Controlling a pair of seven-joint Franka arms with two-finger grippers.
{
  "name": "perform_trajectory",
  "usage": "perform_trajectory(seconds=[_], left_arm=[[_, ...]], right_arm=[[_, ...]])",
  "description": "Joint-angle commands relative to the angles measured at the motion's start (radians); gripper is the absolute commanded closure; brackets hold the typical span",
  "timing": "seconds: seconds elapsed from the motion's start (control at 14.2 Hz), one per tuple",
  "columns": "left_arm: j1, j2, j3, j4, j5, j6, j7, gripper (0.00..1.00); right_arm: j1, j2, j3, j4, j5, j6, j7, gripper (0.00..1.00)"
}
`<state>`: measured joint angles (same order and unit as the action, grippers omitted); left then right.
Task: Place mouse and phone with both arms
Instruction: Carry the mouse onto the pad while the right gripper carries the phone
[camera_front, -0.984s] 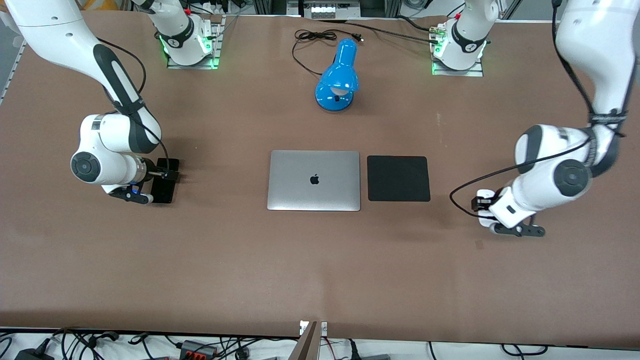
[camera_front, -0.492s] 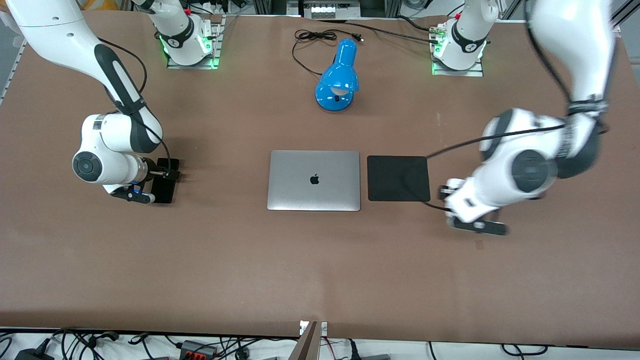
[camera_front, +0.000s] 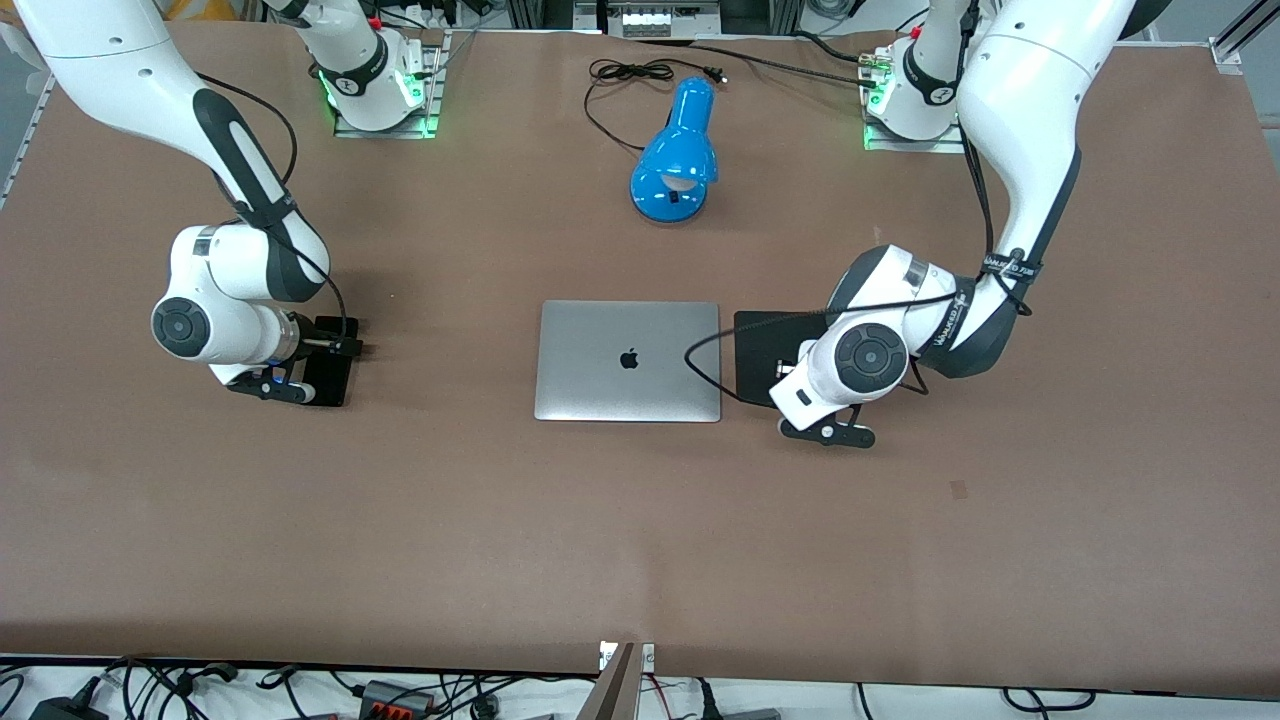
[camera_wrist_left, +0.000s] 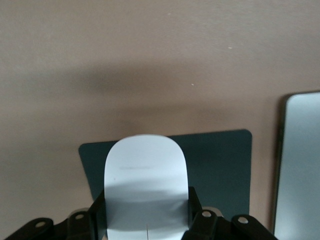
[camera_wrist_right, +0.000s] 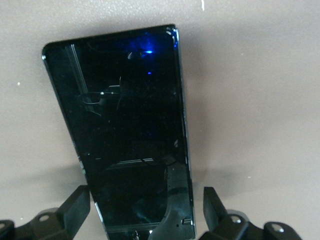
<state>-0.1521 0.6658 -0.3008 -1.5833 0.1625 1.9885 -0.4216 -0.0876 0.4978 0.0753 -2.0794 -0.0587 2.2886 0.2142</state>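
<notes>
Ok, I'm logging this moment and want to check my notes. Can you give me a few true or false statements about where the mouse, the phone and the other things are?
1. The left pincer grips the mouse over the black pad. True.
2. The laptop stands open. False: its lid is closed and it lies flat beside the pad.
3. The phone lies on the table toward the right arm's end, with the right pincer open around it. True.
4. The blue lamp is nearer to the front camera than the laptop. False: it is farther from it.
</notes>
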Motion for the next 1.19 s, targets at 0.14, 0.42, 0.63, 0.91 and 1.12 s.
perform_trajectory(seconds=[0.14, 0.42, 0.63, 0.91, 1.12], left_arm=[[0.019, -0.101, -0.001, -0.257, 0.028, 0.214, -0.077, 0.8], [0.017, -0.103, 0.002, -0.316, 0.032, 0.309, -0.118, 0.8], [0.019, -0.1, 0.005, -0.356, 0.038, 0.368, -0.118, 0.8], [0.019, -0.098, 0.011, -0.388, 0.04, 0.424, -0.12, 0.66], [0.034, -0.104, 0.011, -0.383, 0.04, 0.421, -0.12, 0.0]], right_arm=[[-0.015, -0.033, 0.004, -0.031, -0.013, 0.014, -0.048, 0.44], [-0.026, -0.045, 0.006, -0.03, -0.013, 0.005, -0.095, 0.7], [-0.005, -0.083, 0.026, -0.022, -0.01, -0.058, -0.087, 0.71], [0.006, -0.099, 0.154, 0.045, 0.0, -0.173, 0.049, 0.73], [0.031, -0.078, 0.225, 0.05, 0.0, -0.147, 0.135, 0.72]])
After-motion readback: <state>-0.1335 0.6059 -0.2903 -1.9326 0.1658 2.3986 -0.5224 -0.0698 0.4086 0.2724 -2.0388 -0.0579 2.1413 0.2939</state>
